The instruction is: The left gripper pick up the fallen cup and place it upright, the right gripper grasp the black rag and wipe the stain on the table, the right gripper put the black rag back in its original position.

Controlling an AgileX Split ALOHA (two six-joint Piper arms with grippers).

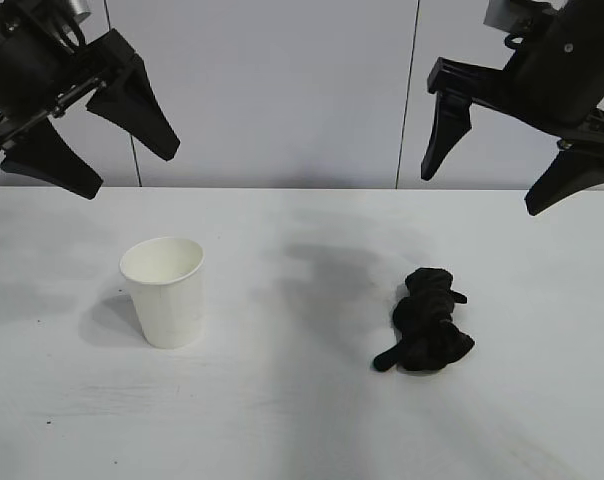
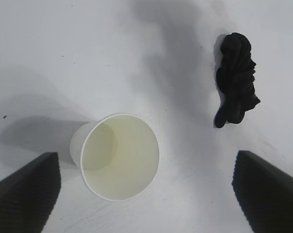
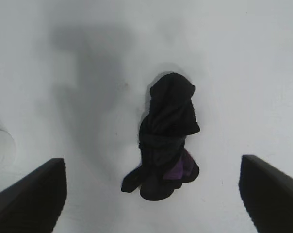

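The white paper cup (image 1: 165, 290) stands upright on the table's (image 1: 302, 420) left half; it also shows in the left wrist view (image 2: 118, 156), mouth up and empty. The black rag (image 1: 427, 321) lies bunched on the right half, and shows in the left wrist view (image 2: 235, 79) and the right wrist view (image 3: 166, 136). My left gripper (image 1: 127, 165) hangs open and empty high above the cup. My right gripper (image 1: 492, 185) hangs open and empty high above the rag. No stain shows on the table.
A grey panelled wall (image 1: 282, 90) stands behind the table. Faint grey smudges and arm shadows lie on the tabletop between cup and rag.
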